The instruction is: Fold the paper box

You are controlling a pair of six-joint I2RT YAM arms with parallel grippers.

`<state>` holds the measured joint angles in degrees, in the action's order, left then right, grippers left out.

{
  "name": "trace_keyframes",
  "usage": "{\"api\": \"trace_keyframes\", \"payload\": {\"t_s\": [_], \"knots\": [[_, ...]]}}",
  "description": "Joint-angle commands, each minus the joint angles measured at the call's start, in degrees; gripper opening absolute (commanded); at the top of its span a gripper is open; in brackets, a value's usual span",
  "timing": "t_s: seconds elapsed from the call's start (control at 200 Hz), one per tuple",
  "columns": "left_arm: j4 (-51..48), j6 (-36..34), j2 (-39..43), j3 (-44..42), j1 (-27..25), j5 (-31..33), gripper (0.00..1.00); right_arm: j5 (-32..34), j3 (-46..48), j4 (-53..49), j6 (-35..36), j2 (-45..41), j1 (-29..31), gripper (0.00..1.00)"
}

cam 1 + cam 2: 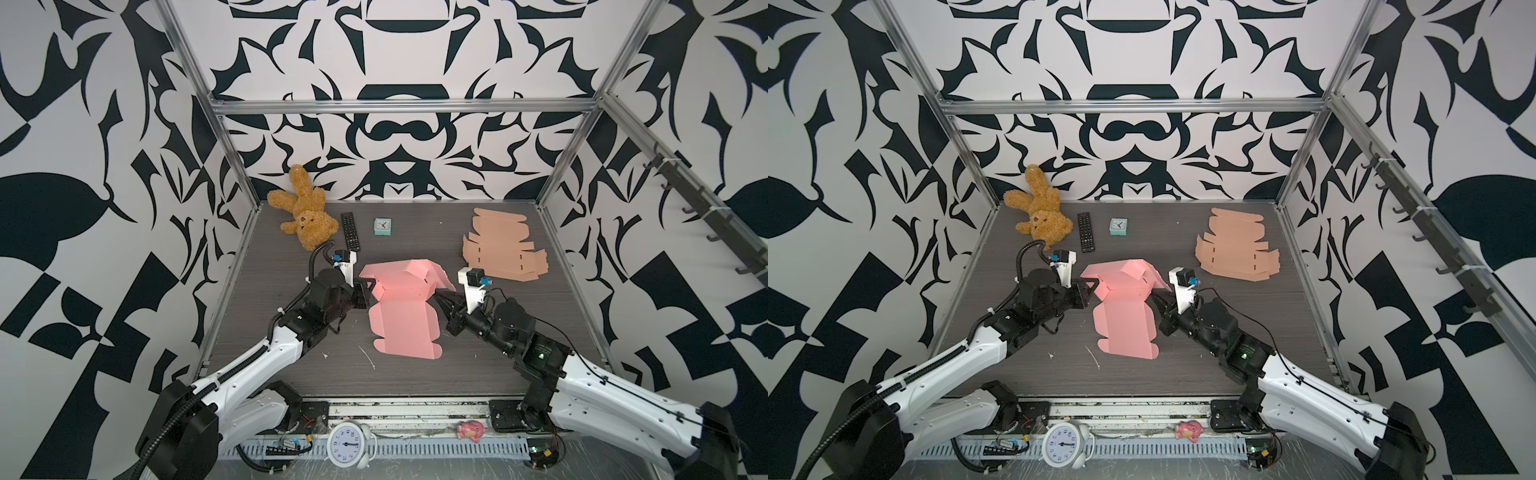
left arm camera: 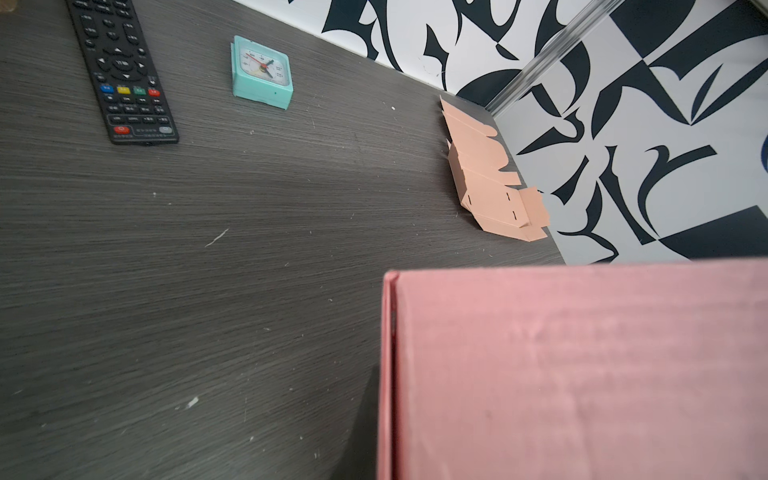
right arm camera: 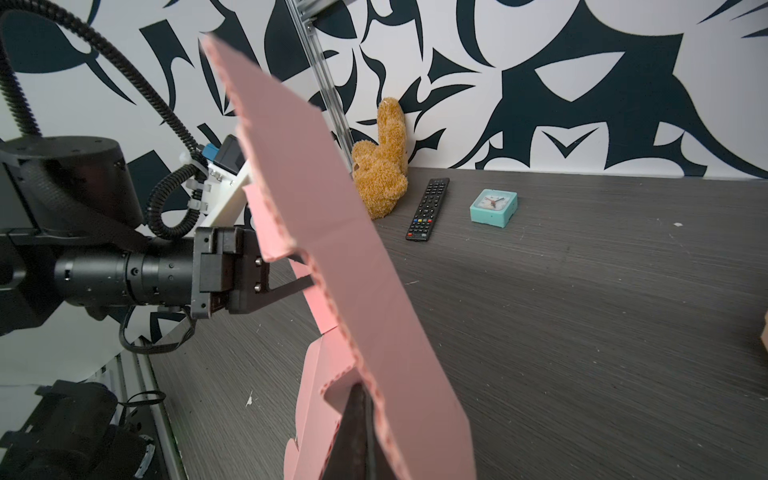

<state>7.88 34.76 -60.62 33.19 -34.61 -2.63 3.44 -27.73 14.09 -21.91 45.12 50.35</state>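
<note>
The pink paper box (image 1: 401, 320) (image 1: 1125, 324) lies mid-table, its near half flat and its far panels raised. My left gripper (image 1: 370, 291) (image 1: 1094, 289) is at its left side, shut on the upright left wall. In the right wrist view the left gripper (image 3: 299, 286) pinches that wall behind the big raised panel (image 3: 353, 270). The left wrist view shows the pink wall (image 2: 582, 374) close up; the fingers are hidden. My right gripper (image 1: 436, 294) (image 1: 1153, 296) (image 3: 357, 399) is tucked under the raised right panel, fingertips pressed together in the notch between panel and side flap.
A tan flat box blank (image 1: 503, 247) lies at the back right. A teddy bear (image 1: 303, 212), a black remote (image 1: 350, 230) and a teal clock (image 1: 382, 226) sit along the back. A white alarm clock (image 1: 347, 444) and pink toy (image 1: 469, 430) rest on the front rail.
</note>
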Motion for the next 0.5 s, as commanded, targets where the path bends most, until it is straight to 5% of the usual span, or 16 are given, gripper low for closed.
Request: {"api": "trace_keyframes", "payload": {"t_s": [0.0,0.495], "knots": [[1.52,0.92,0.25,-0.97,0.25,-0.62,0.06,0.85,-2.67,3.84,-1.07,1.33,0.20,0.06],[3.18,1.71,-0.95,-1.33,0.24,-1.67,0.06,0.69,-3.66,5.31,-3.45,5.47,0.21,0.07]]}}
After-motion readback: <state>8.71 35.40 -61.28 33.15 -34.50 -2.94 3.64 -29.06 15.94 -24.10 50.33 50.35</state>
